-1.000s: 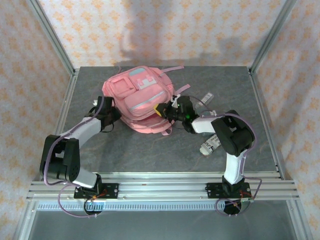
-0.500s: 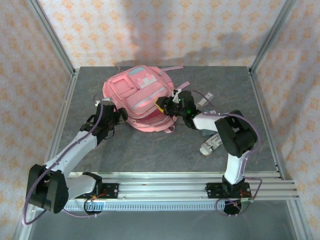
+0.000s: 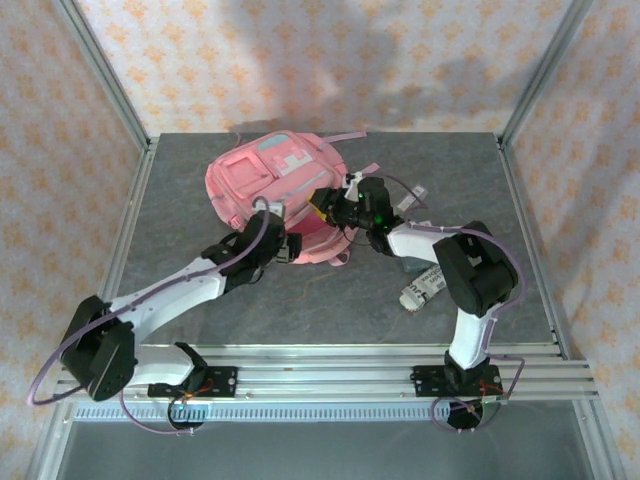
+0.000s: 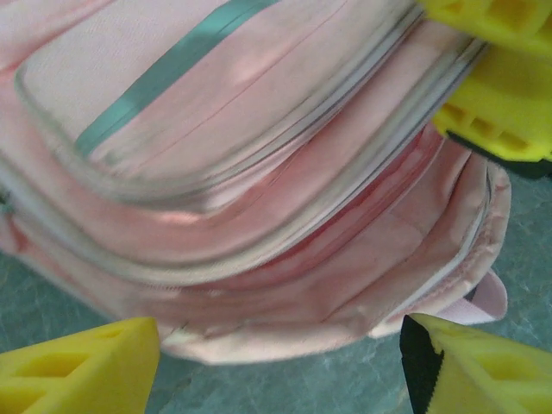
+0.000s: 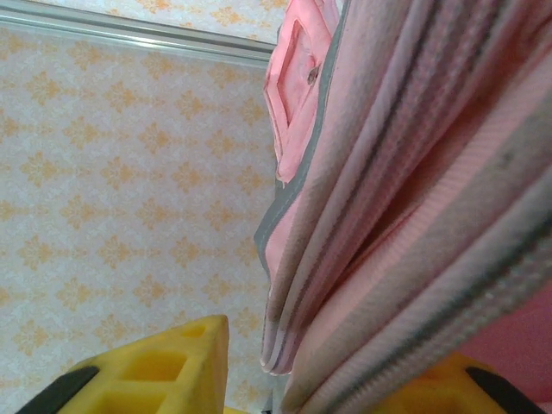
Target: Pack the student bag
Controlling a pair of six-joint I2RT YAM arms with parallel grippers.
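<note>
Patterned orange-and-cream walls (image 3: 300, 60) and aluminium posts (image 3: 100, 70) close in the grey counter (image 3: 200, 300). The student bag (image 3: 265, 180) lies at the back of the counter, a little left of the middle. Its front is up, with the light blue and white patch toward the far side and pink straps trailing out behind it. Along its near right side a slit of deeper pink shows between the zip lines.

Both arms reach in from the rail (image 3: 330, 375) at the near edge, and they crowd that same near corner of the bag. The left arm (image 3: 170, 295) stretches low across the counter, and the left gripper (image 3: 283, 247) sits just at the bag's near edge. Its yellow fingers (image 4: 86, 371) are spread wide, with nothing between them and the bag's seam just ahead.

The right arm (image 3: 465, 280) bends back toward the middle, and the right gripper (image 3: 320, 210) is against the bag's right flank. One of its fingers (image 5: 164, 366) stands clear of the fabric, and the bag's zip edge hangs between the two, so they are parted rather than pinching.

Near the right arm's elbow a white printed packet (image 3: 422, 290) lies flat on the counter. A smaller pale item (image 3: 413, 196) rests behind the right forearm, apart from the bag; I cannot tell what it is.
</note>
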